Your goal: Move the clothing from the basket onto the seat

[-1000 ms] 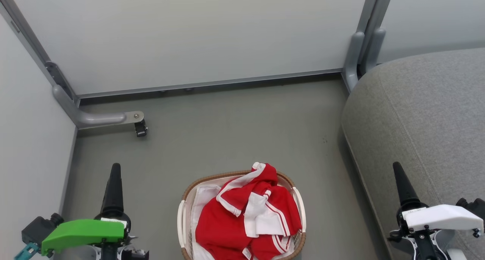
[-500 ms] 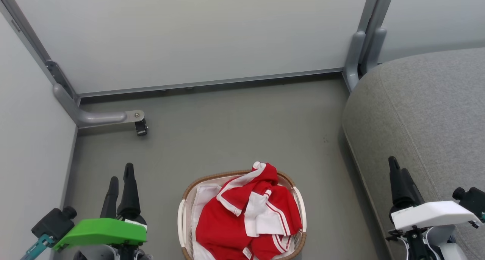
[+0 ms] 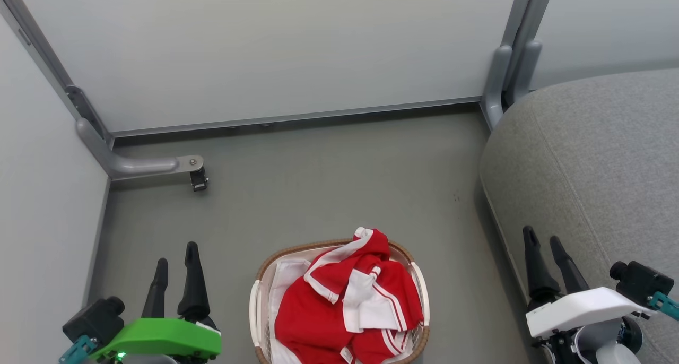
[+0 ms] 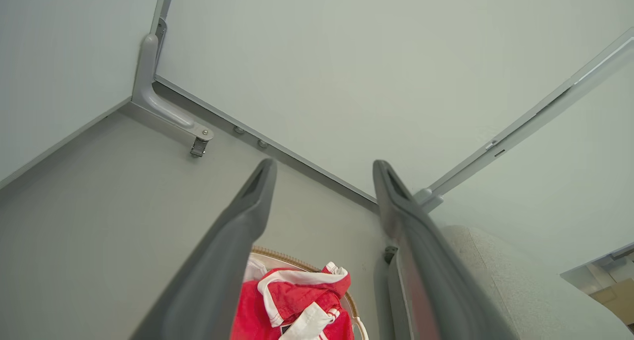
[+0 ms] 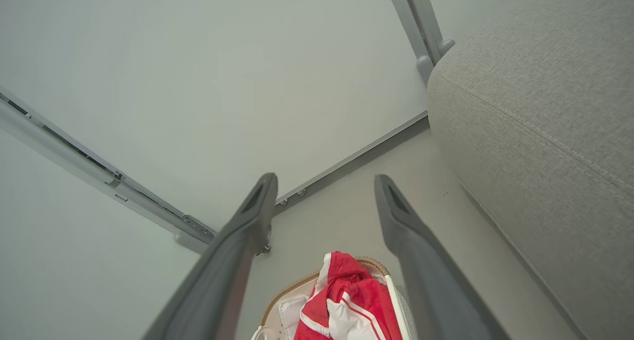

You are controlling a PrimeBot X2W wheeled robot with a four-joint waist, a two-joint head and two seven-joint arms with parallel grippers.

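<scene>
Reaching in next. Left gripper (image 3: 176,253), right gripper (image 3: 541,235): fingers parted, empty. Pinch red white-trimmed fabric clothing (image 3: 339,311) at its raised fold, clear of white perforated plastic basket (image 3: 281,251).

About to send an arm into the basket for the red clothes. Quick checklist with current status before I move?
1. Left gripper open and empty: ok.
2. Right gripper open and empty: ok.
3. Clothing heaped on top in the basket, uncovered: ok.
4. Seat on the robot's right, beside the basket: ok.
5. Hold on the clothing: not ok, both grippers are apart from it.
6. How many garments are in the heap: cannot tell.
</scene>
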